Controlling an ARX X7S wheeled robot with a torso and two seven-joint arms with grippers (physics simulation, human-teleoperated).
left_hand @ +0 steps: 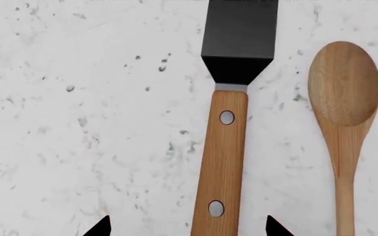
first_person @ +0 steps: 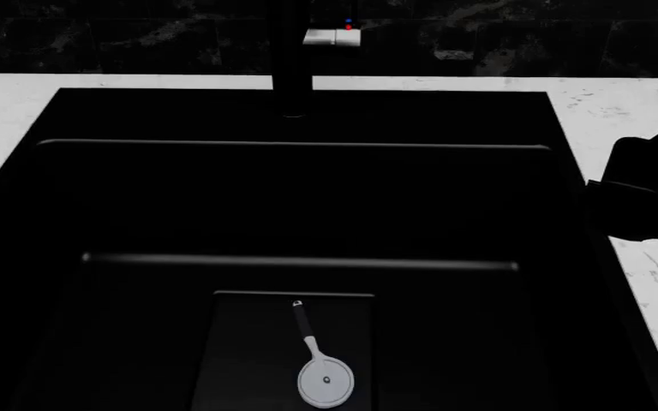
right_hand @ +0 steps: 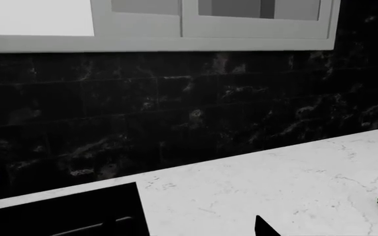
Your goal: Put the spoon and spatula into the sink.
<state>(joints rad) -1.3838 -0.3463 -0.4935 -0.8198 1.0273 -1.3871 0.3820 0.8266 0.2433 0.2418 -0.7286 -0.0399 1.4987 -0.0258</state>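
The spatula, a flat black rectangular blade on a light-brown wooden handle with two pale rivets, lies flat on the white marbled desk. Just beside it, parallel and not touching, lies the all-wood light-brown spoon with an oval bowl. Neither is in the sink, a deep matte-black rectangular basin with a stepped ledge, which holds only a white round-headed utensil with a thin black handle.

The left gripper hovers above the spatula handle with its fingers spread apart, one tip on each side of the handle, gripping nothing. Of the right gripper, only one dark tip shows in its wrist view, so its state cannot be determined; the head view shows its arm over the desk at the right of the sink.

Handling judgement: both utensils appear rigid, light and non-fragile. The smooth wood may slip in a loose grip. Grasp the spatula across the handle, near mid-length, for balance. Grasp the spoon on its tapering handle.

No brand, label or legible writing is visible.
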